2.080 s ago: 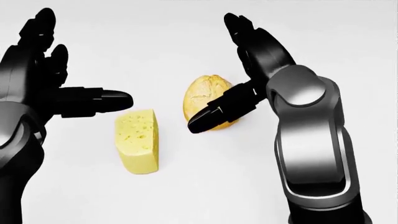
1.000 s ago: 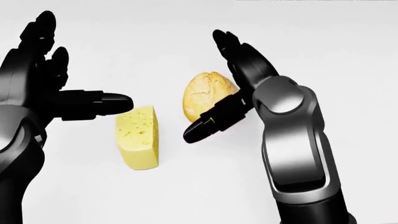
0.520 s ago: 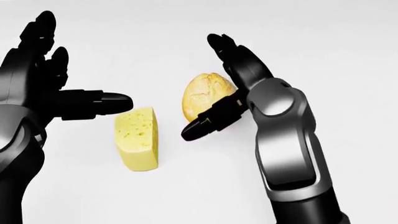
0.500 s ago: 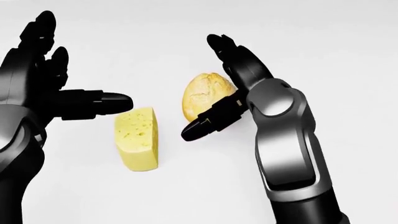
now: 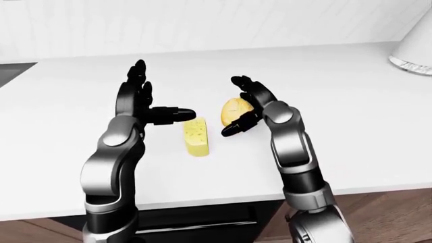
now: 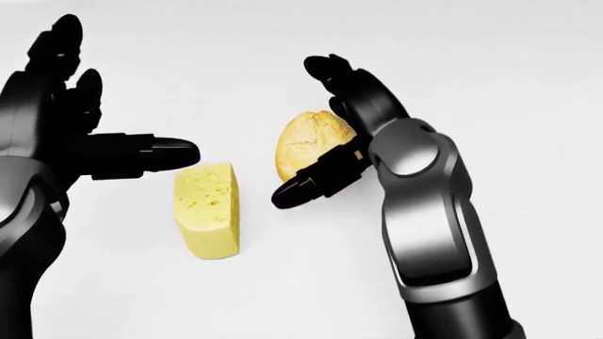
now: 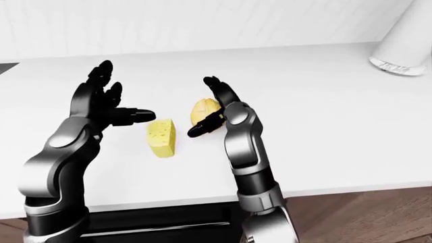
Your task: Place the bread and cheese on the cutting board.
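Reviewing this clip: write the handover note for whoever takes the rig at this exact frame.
Left hand: open, empty, thumb pointing over the cheese, not gripping it.
Right hand: open, fingers standing about the bread, not closed on it.
Cheese and bread both rest on the white counter, side by side, cheese to the left in the head view.
Cutting board: not visible in any view.
Done: nothing placed yet.
Left: grasp both items, find the board, set them on it.

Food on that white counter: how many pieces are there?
2. A pale yellow holed cheese wedge lies between the hands; a round golden bread roll sits right of it, beside the open right hand. No more show.
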{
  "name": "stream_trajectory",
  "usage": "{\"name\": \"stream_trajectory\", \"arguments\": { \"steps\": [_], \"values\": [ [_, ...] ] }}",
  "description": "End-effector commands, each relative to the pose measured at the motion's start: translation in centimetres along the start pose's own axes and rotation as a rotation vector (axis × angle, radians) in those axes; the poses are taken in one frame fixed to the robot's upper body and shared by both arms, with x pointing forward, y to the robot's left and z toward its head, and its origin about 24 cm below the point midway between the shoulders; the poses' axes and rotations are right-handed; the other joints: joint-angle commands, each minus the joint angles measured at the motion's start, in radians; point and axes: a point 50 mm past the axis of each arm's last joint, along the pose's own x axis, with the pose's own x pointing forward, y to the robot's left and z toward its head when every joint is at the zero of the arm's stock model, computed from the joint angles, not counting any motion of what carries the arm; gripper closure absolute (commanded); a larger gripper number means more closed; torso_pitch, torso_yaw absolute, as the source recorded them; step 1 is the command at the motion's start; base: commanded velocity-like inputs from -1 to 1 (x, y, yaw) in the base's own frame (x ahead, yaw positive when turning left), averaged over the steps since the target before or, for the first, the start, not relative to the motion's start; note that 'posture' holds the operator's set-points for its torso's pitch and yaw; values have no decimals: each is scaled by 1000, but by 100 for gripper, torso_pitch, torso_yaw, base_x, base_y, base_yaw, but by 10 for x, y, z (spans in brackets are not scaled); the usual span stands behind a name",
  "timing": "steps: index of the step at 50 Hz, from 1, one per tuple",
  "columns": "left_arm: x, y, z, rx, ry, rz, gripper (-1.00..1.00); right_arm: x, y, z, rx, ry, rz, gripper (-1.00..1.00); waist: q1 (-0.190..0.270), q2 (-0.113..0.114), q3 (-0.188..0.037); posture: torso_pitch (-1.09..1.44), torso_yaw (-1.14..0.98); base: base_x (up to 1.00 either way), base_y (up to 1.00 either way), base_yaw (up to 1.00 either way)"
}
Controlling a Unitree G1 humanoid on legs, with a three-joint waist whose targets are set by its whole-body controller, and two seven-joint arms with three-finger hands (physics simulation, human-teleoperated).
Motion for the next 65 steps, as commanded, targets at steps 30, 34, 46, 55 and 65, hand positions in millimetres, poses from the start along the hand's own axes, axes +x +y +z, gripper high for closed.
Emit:
{"name": "stream_trajectory", "arguments": {
  "steps": [30, 34, 46, 55, 65],
  "values": [
    [-4, 0, 16, 4, -92, -2, -100, 0, -4, 13, -106, -76, -73, -53, 0, 3, -29, 0, 0, 0, 0, 0],
    [-4, 0, 16, 3, -93, -2, -100, 0, -3, 13, -128, -74, -80, -50, 0, 3, -29, 0, 0, 0, 0, 0],
    [-3, -1, 18, 4, -94, -2, -100, 1, -3, 13, -185, -70, -96, -36, 1, 3, -29, 0, 0, 0, 0, 0],
    [-3, -1, 15, 5, -92, -3, -100, 1, -2, 10, -190, -69, -99, 11, 2, 3, -31, 0, 0, 0, 0, 0],
    [-4, -1, 16, 5, -92, -4, -100, 0, -3, 14, -192, -78, -110, 89, 1, 2, -33, 0, 0, 0, 0, 0]
  ]
}}
